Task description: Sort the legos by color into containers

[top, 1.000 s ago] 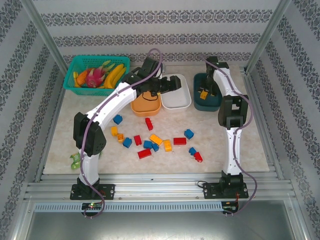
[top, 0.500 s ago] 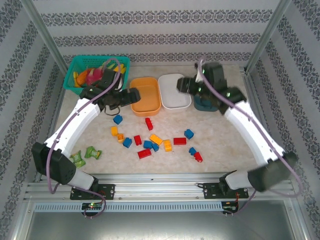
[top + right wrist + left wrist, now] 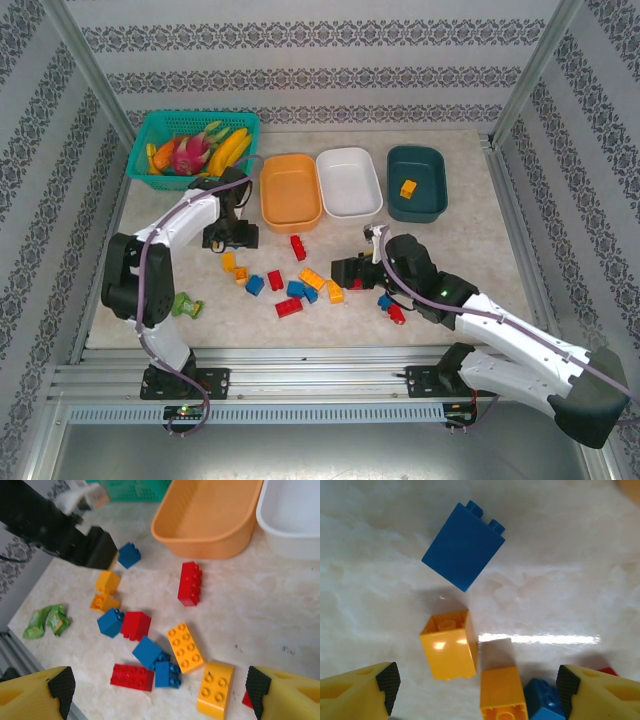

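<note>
Red, blue and yellow legos (image 3: 298, 247) lie scattered mid-table. The orange tub (image 3: 291, 190), white tub (image 3: 350, 182) and dark teal tub (image 3: 417, 183) stand in a row behind them; one yellow brick (image 3: 407, 187) lies in the teal tub. My left gripper (image 3: 232, 240) hangs open and empty at the pile's left edge. In the left wrist view the left gripper (image 3: 477, 690) has a blue brick (image 3: 463, 546) ahead and two yellow bricks (image 3: 449, 645) between its fingers. My right gripper (image 3: 345, 272) is open and empty high over the pile's middle, above a yellow brick (image 3: 185, 647) and blue bricks (image 3: 149, 652).
A teal mesh basket of fruit (image 3: 193, 143) sits at the back left. Two small green packets lie near the front left. Metal frame posts and patterned walls close in the table. A red brick (image 3: 190, 583) lies just in front of the orange tub (image 3: 210, 515).
Both arms have swung from the tubs at the back to the brick pile, the left to its left edge and the right to its middle. Neither holds anything.
</note>
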Available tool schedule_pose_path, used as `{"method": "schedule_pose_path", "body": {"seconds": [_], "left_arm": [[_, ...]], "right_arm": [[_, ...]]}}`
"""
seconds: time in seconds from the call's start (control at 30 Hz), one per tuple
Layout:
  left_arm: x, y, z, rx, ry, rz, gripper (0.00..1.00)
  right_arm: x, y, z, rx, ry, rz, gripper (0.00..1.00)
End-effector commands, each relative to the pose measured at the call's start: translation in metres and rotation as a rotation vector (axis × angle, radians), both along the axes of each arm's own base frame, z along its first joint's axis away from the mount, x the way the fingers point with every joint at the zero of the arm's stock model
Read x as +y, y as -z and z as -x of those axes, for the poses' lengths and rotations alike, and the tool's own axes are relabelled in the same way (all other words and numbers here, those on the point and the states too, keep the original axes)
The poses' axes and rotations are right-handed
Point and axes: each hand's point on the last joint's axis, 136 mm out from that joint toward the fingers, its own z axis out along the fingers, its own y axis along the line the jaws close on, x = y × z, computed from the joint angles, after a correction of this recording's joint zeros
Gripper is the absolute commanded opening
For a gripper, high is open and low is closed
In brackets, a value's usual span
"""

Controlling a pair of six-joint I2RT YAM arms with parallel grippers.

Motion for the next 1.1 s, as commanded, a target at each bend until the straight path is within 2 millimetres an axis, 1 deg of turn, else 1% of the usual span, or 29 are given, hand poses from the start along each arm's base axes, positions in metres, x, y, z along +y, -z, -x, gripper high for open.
{"method": "schedule_pose_path", "body": {"seconds": [0.0, 0.17, 0.2, 0.3, 0.47, 0.6, 0.67, 0.73, 0.77, 0.87, 0.9, 1.0, 1.07], "left_arm": [[0.011, -0.004, -0.011, 0.004, 0.151, -0.082, 0.84], [0.011, 0.012, -0.031, 0.006, 0.210, -0.114, 0.83], [0.012, 0.017, -0.035, 0.010, 0.217, -0.123, 0.81], [0.020, 0.025, -0.045, 0.028, 0.201, -0.144, 0.79], [0.017, 0.033, -0.058, 0.022, 0.201, -0.082, 0.77], [0.011, 0.047, -0.057, 0.067, 0.192, -0.048, 0.63], [0.010, 0.052, -0.057, 0.075, 0.187, -0.044, 0.60], [0.010, 0.055, -0.056, 0.078, 0.187, -0.044, 0.55], [0.011, 0.056, -0.056, 0.080, 0.185, -0.046, 0.50], [0.012, 0.059, -0.054, 0.090, 0.178, -0.055, 0.48], [0.014, 0.060, -0.053, 0.091, 0.173, -0.061, 0.46], [0.015, 0.059, -0.052, 0.076, 0.157, -0.064, 0.33], [0.016, 0.052, -0.052, 0.053, 0.142, -0.065, 0.29]], "right_arm": [[0.004, -0.018, -0.010, -0.043, 0.038, -0.056, 0.91], [0.014, -0.020, -0.012, -0.023, 0.008, -0.054, 0.91], [0.016, -0.019, -0.012, -0.020, 0.002, -0.052, 0.90], [0.020, -0.021, -0.015, -0.018, -0.006, -0.056, 0.91], [0.027, -0.025, -0.020, -0.017, -0.009, -0.064, 0.90], [0.031, -0.025, -0.025, -0.005, -0.007, -0.056, 0.90], [0.032, -0.025, -0.026, -0.001, -0.006, -0.053, 0.90], [0.033, -0.025, -0.026, -0.001, -0.006, -0.053, 0.90], [0.032, -0.025, -0.027, 0.000, -0.003, -0.051, 0.90], [0.031, -0.023, -0.027, 0.004, 0.004, -0.045, 0.90], [0.030, -0.022, -0.027, 0.006, 0.007, -0.043, 0.90], [0.030, -0.021, -0.027, 0.009, 0.008, -0.039, 0.90], [0.029, -0.022, -0.028, 0.007, 0.015, -0.039, 0.90]]}}
